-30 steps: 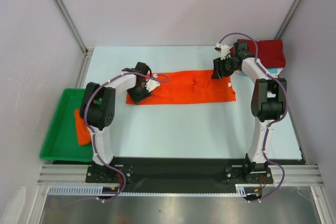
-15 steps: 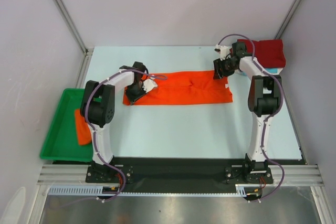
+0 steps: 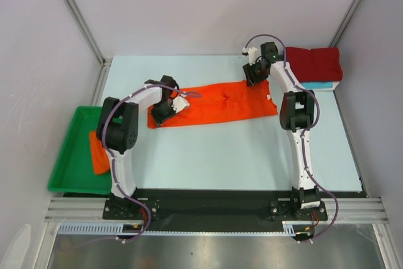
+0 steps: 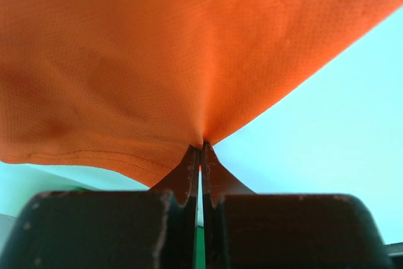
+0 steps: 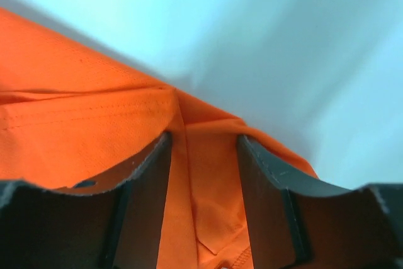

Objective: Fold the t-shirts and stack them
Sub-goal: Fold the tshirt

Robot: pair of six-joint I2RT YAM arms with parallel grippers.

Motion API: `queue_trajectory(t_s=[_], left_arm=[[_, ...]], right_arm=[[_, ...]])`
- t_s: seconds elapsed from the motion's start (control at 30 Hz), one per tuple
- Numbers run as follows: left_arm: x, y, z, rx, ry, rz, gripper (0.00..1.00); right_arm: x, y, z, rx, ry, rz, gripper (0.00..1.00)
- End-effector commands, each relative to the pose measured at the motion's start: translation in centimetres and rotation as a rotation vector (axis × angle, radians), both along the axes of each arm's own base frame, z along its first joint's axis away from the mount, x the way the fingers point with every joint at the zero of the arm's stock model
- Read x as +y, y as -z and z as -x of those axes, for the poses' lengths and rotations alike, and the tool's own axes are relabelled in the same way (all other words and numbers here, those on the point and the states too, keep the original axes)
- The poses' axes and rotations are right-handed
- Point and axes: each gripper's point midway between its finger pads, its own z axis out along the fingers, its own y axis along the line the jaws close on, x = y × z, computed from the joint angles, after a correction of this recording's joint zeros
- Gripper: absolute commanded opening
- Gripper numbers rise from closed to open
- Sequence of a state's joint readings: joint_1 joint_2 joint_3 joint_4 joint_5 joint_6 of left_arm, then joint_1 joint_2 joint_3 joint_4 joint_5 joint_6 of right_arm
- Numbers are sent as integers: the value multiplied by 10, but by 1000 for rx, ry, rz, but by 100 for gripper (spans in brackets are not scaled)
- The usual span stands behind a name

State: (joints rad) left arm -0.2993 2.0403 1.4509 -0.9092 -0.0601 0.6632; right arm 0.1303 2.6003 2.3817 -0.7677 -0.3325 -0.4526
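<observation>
A bright orange t-shirt (image 3: 217, 103), folded into a long strip, lies across the middle of the table. My left gripper (image 3: 165, 110) is shut on its left end; in the left wrist view the cloth (image 4: 157, 61) is pinched at the fingertips of the left gripper (image 4: 201, 147) and pulls up from there. My right gripper (image 3: 252, 75) is at the strip's far right corner. In the right wrist view the right gripper (image 5: 204, 146) stands open, with orange cloth (image 5: 82, 124) lying between its fingers (image 5: 143, 174). A folded dark red t-shirt (image 3: 315, 63) rests on a turquoise one (image 3: 321, 85) at the back right.
A green tray (image 3: 66, 168) sits off the table's left edge with another orange shirt (image 3: 99, 152) in it. The pale blue table (image 3: 220, 155) ends at a metal rail near the arm bases. Grey walls and slanted poles enclose the back.
My left gripper closed on the shirt's left end. The right arm swung left and farther back to the strip's far edge, and the shirt's right end shifted slightly.
</observation>
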Motion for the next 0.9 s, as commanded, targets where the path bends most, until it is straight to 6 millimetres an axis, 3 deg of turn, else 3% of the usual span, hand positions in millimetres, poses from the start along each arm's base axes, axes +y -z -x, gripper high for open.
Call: queue_trajectory(t_s=[0.0, 0.33, 0.57, 0.73, 0.77, 0.83, 0.87], left_arm=[[-13, 8, 57, 190, -4, 25, 0], [-29, -11, 45, 151, -74, 50, 0], [-39, -32, 46, 91, -38, 54, 1], [-41, -45, 44, 83, -9, 41, 4], [-40, -47, 44, 81, -4, 42, 6], [-40, -48, 46, 81, 5, 43, 16], [-40, -47, 46, 81, 8, 42, 18]], right_arm=[[1, 23, -12, -5, 23, 43, 51], [-12, 18, -44, -105, 78, 27, 47], [-9, -55, -73, -289, 92, -52, 47], [-7, -102, -66, -333, 105, -103, 49], [-7, -123, -62, -350, 110, -119, 50], [-11, -130, -54, -325, 125, -153, 51], [-11, -147, -48, -338, 127, -167, 52]])
